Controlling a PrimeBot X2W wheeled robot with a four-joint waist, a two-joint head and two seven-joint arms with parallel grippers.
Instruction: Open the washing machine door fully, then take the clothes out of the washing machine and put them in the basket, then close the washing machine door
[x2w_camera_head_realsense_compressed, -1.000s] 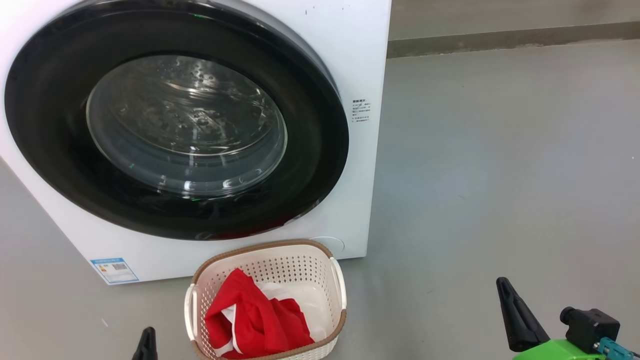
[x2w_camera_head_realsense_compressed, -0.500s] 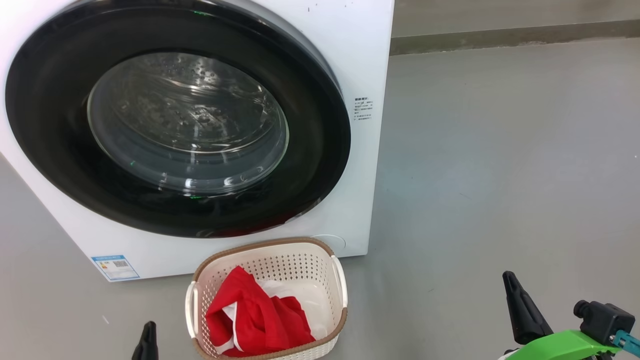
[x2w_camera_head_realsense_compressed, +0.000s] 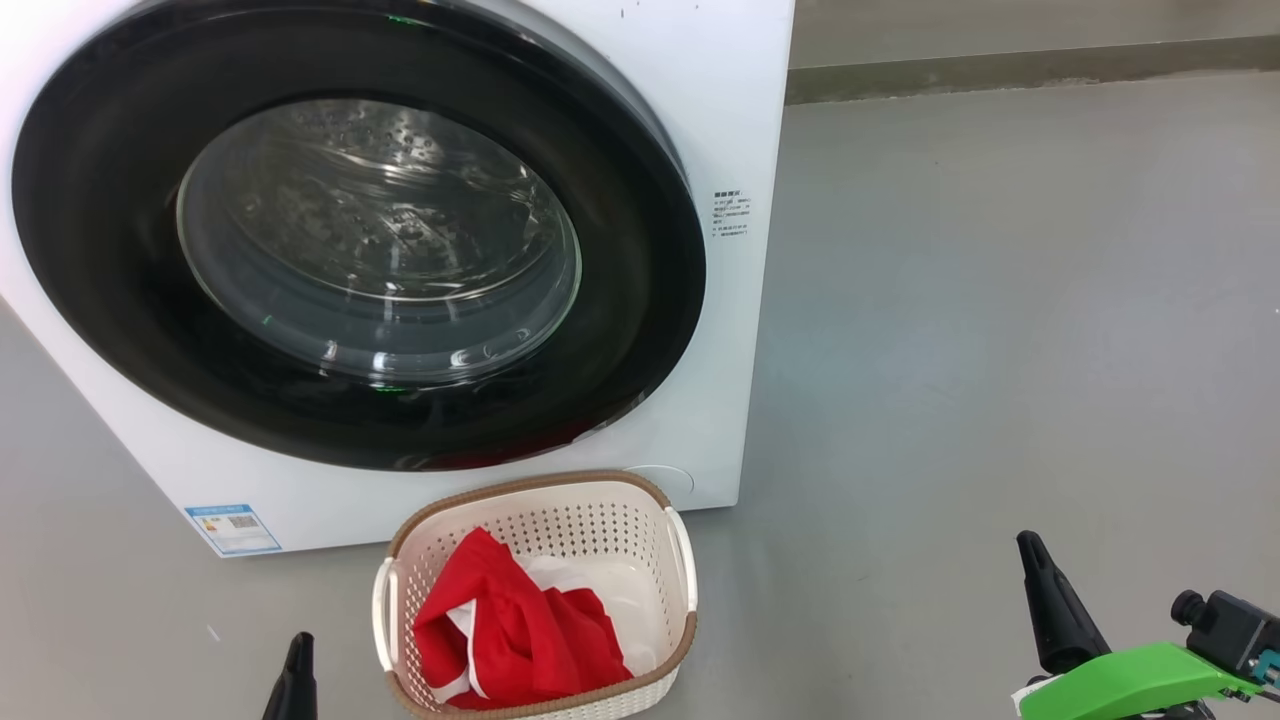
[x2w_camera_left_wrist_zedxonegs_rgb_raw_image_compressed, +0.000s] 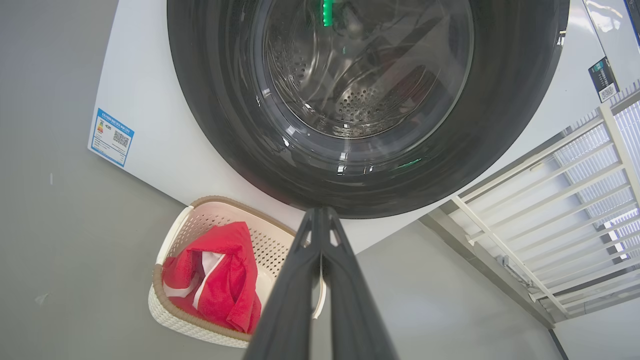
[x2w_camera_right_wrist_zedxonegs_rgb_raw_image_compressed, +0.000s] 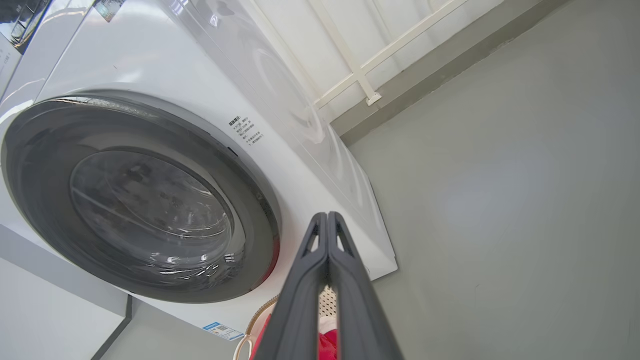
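L pincer (x2w_camera_left_wrist_zedxonegs_rgb_raw_image_compressed: 320, 212), R pincer (x2w_camera_right_wrist_zedxonegs_rgb_raw_image_compressed: 327, 216) tips together, empty; door (x2w_camera_head_realsense_compressed: 100, 250) flush on washer (x2w_camera_head_realsense_compressed: 740, 100), facing out.

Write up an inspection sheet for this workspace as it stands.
Surface: grey floor, faint marks.
Job's things: door shut on the washing machine; red clothes in the basket, in front of the machine.
Clutter: nothing seen.
Grippers: left gripper and right gripper shut, holding nothing, off the door.
Cables: teal connector at the right wrist; no loose cable seen.
Surroundings: white railing, wall skirting.
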